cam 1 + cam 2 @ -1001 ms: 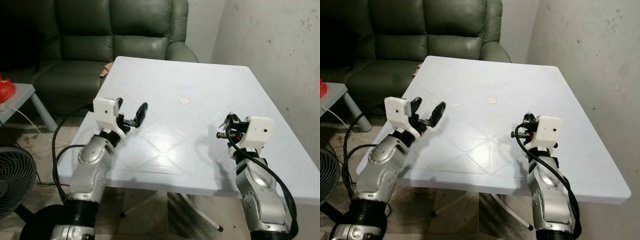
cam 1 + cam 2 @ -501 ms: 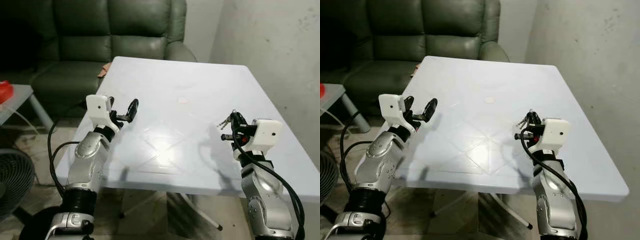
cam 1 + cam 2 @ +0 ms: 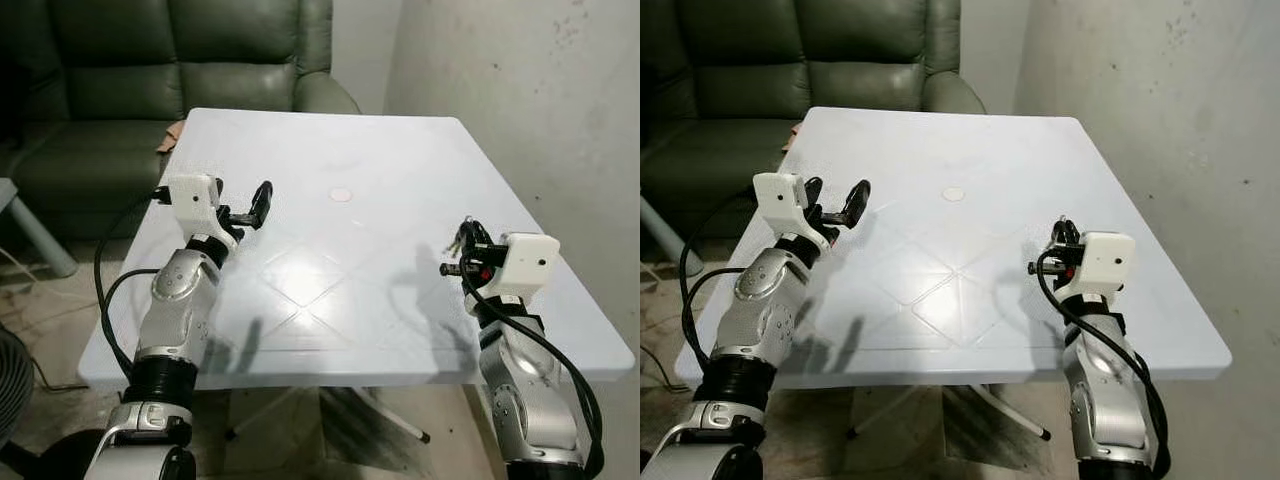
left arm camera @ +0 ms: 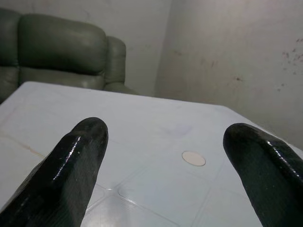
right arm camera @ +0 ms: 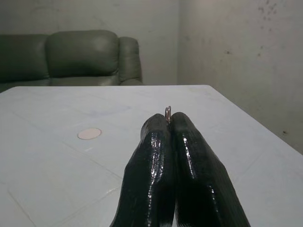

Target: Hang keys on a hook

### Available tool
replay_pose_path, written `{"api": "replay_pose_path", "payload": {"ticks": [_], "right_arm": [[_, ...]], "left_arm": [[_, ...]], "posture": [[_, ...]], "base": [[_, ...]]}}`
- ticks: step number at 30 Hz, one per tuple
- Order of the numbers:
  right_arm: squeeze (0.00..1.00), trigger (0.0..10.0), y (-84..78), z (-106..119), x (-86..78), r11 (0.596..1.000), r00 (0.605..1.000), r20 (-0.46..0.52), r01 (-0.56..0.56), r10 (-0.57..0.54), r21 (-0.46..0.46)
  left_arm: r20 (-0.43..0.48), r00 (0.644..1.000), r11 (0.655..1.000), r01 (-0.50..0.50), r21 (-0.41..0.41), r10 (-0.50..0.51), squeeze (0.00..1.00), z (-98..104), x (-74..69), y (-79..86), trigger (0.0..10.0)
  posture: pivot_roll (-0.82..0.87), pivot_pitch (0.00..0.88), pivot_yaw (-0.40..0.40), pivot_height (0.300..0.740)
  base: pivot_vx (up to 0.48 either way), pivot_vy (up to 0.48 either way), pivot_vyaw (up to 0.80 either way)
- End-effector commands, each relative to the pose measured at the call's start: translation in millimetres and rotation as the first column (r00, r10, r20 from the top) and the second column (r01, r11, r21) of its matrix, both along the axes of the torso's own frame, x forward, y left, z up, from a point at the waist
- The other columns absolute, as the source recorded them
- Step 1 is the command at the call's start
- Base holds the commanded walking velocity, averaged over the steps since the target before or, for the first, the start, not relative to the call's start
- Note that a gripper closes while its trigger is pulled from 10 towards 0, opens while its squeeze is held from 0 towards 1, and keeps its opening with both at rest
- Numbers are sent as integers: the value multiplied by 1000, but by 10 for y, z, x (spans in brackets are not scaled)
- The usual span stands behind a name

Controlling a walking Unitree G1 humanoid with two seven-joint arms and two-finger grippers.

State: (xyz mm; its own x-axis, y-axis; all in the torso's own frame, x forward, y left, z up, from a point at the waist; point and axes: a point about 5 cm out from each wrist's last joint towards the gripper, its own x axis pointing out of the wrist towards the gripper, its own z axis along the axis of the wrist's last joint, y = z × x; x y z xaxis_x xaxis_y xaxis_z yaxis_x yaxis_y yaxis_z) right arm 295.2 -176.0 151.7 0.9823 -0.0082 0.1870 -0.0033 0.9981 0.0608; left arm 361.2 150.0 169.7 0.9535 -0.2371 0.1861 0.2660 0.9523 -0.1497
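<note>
My right gripper (image 3: 462, 252) hovers above the right part of the white table (image 3: 380, 140), shut on a small bunch of keys (image 3: 458, 237). In the right wrist view the two black fingers (image 5: 151, 156) are pressed together, and a metal key ring (image 5: 167, 111) pokes out at their tips. My left gripper (image 3: 245, 200) is held over the table's left side, open, with nothing between its fingers (image 4: 71, 161). A small round disc (image 3: 341, 195) lies flat near the table's middle, beyond both grippers.
A dark green sofa (image 3: 150, 60) stands behind the table on the left. A bare grey wall (image 3: 530, 110) runs close along the table's right side. Black cables (image 3: 110, 300) hang from my left arm beside the table edge.
The view has swung to the right, bringing more of the wall in. Both arms hold much the same pose, the left moved slightly forward. The right gripper stays shut on the keys.
</note>
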Motion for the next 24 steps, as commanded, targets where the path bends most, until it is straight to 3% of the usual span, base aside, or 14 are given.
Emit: {"api": "replay_pose_path", "payload": {"ticks": [1,6,9,24], "right_arm": [[0,10000,22,-4,0,1000,1000,3,-3,3,-5],[0,10000,33,-23,-13,1000,1000,-4,-2,2,-5],[0,10000,31,-26,-16,1000,1000,-5,1,-1,-8],[0,10000,26,-29,-17,1000,1000,-12,1,-2,-14]], "left_arm": [[0,1000,1000,-16,5,16,0,24,25,13,10000],[-14,1000,1000,-17,-1,17,0,-5,30,12,10000],[-20,1000,1000,-17,-17,17,0,-10,31,3,10000],[-47,997,998,-56,-15,55,0,-26,44,32,10000]], "posture": [[-41,0,-8,732],[-41,0,-9,732],[-40,0,-9,732],[-37,0,-13,732]], "base": [[0,0,-694],[0,0,-696],[0,469,-700],[0,0,-700]]}}
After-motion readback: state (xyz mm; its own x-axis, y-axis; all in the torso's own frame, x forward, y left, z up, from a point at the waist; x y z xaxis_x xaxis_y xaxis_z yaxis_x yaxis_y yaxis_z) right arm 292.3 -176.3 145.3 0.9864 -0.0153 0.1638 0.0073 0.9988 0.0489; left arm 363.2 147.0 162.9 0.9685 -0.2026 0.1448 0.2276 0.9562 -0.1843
